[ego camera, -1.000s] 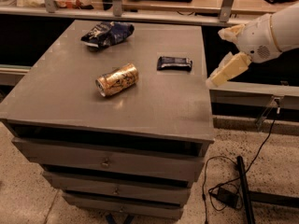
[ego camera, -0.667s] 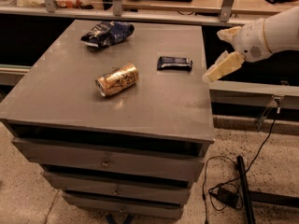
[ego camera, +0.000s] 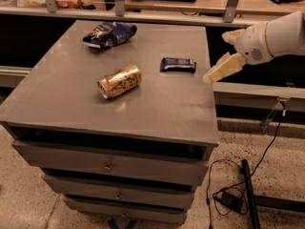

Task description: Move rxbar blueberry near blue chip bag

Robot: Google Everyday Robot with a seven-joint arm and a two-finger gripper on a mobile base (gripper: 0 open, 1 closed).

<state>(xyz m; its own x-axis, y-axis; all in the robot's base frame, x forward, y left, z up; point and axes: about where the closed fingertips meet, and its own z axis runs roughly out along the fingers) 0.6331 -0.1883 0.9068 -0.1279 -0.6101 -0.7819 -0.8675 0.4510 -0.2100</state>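
The rxbar blueberry [ego camera: 177, 64], a small flat navy bar, lies on the grey cabinet top [ego camera: 71, 99], right of centre. The blue chip bag [ego camera: 109, 34], wrinkly dark blue, lies near the far edge to the left. My gripper [ego camera: 217, 57] hangs at the right edge of the cabinet, just right of the bar and apart from it. Its cream fingers [ego camera: 223, 68] are spread open and hold nothing.
A gold drink can [ego camera: 119, 81] lies on its side in the middle of the top, left of the bar. Drawers sit below the top. A railing and counter run behind. Cables and a black pole [ego camera: 249, 192] lie on the floor at right.
My gripper has moved a little left and down, closer to the bar. The bar, the bag and the can have not moved.
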